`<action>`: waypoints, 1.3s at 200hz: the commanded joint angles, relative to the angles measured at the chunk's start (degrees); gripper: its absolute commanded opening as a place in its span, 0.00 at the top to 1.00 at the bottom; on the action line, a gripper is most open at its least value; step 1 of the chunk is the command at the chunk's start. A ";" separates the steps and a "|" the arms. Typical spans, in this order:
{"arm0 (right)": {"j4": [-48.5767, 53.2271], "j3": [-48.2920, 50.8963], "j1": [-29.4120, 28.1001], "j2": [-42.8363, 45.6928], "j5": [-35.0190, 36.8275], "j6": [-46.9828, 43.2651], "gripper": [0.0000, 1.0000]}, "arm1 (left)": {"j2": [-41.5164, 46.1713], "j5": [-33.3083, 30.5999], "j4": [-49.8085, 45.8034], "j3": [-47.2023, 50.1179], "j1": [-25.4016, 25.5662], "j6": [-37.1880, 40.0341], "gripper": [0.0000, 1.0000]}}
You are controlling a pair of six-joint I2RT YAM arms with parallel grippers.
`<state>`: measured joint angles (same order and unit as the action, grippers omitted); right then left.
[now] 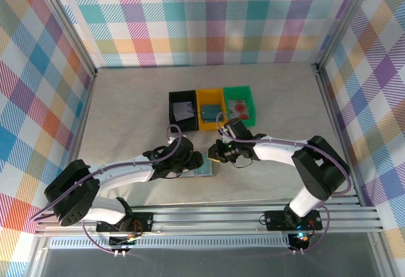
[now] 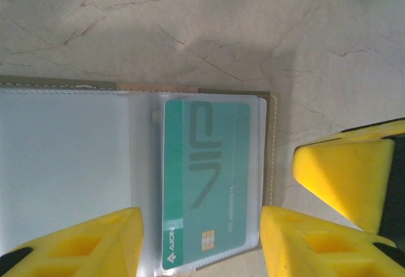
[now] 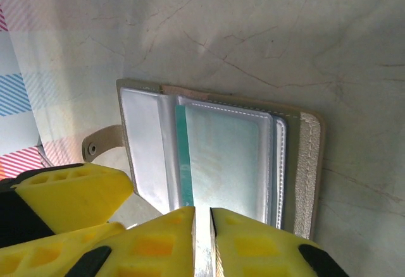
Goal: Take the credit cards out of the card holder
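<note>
The beige card holder point(image 1: 205, 170) lies open on the table between my two grippers. In the left wrist view a teal credit card point(image 2: 209, 182) sits inside its clear pocket point(image 2: 142, 182). My left gripper point(image 2: 201, 226) is open, one yellow finger on each side of that pocket. My right gripper point(image 3: 202, 217) is nearly shut at the near edge of a clear pocket panel point(image 3: 228, 163) of the card holder point(image 3: 310, 163), and a strip of the teal card point(image 3: 183, 157) shows behind the panel.
Three small trays stand in a row behind the holder: black point(image 1: 172, 106), yellow point(image 1: 211, 92) and green point(image 1: 237, 89), each with a card lying in it. Checked walls enclose the table on three sides. The holder's snap strap point(image 3: 101, 143) sticks out to its side.
</note>
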<state>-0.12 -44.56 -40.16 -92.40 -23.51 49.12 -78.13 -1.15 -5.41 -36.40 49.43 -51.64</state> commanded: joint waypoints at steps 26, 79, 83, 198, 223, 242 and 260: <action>-2.40 1.11 -0.53 -2.27 -0.20 1.03 0.88 | -2.85 -0.59 4.23 0.70 0.68 -0.44 0.54; -3.35 1.01 -0.79 -3.91 -0.66 1.24 0.89 | -5.22 -0.02 5.51 1.16 0.74 -0.53 0.60; -3.52 0.99 -0.79 -3.93 -0.66 1.31 0.89 | -5.35 0.08 5.56 1.24 0.78 -0.42 0.60; -4.10 0.54 -1.06 -6.26 -1.10 1.41 0.91 | -8.48 0.62 8.80 1.68 0.78 0.99 0.67; -4.00 0.52 -1.06 -7.22 -1.05 1.55 0.92 | -7.87 0.70 8.91 1.69 0.78 1.18 0.68; -4.10 0.47 -1.06 -7.60 -1.04 1.59 0.92 | -7.70 0.88 9.49 1.78 0.77 1.03 0.68; -3.79 0.58 -1.06 -7.55 -0.74 1.57 0.92 | -7.87 0.93 9.61 1.60 0.80 1.02 0.70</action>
<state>-4.34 -43.92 -40.86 -98.72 -24.32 50.39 -85.89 -0.62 2.81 -35.38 49.47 -51.40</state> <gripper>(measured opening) 0.078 0.309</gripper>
